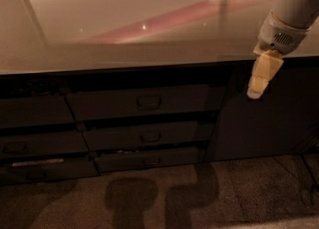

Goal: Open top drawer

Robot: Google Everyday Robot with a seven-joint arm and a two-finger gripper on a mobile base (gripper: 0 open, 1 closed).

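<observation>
Currently I am approaching: the gripper [254, 91] hangs right of the closed top drawer [109, 104] under the counter [124, 44]. I cannot tell its jaw state. Next I must reach the centre handle [148, 102].

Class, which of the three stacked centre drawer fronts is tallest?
The top drawer, just under the countertop; the two lower drawers are slimmer. The gripper hangs at far right.

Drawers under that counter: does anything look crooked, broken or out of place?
Dark gaps show around the top drawer and the two slimmer drawers below it, so the stack looks uneven. A pale strip lies across a lower left drawer front. The gripper hangs right of them, by the cabinet door.
</observation>
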